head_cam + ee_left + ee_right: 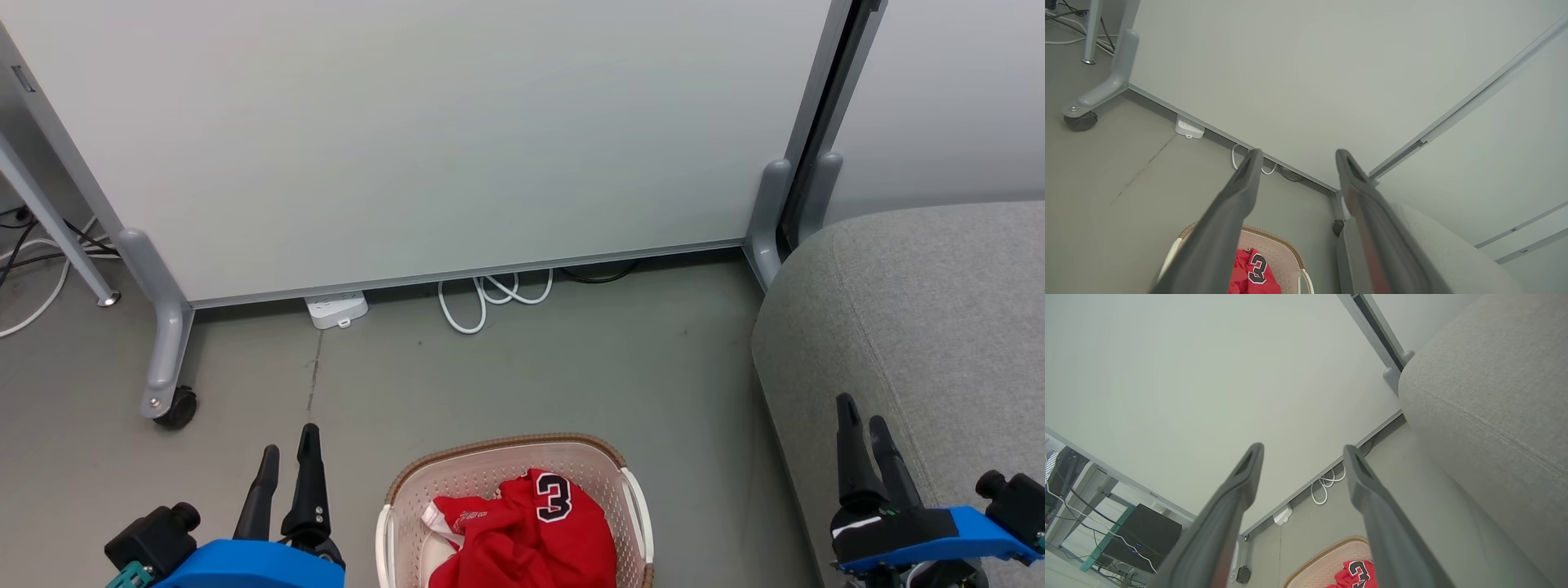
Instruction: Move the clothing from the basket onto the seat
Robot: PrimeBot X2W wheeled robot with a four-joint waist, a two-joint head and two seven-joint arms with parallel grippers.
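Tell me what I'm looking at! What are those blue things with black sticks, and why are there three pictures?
It's a robot with two arms. The top picture comes from a camera on its head, looking down at the floor. The blue parts are its wrists, and the black sticks are its fingers: the left gripper and the right gripper. Both are open and hold nothing. The other two pictures come from little cameras on each wrist, peeking between the fingers.

On the floor stands a cream basket with red clothing inside, one piece showing a number 3. The big grey seat is on the robot's right, with no clothes on the part we can see. By the pale wall panel lie a white power strip and a looped white cable.
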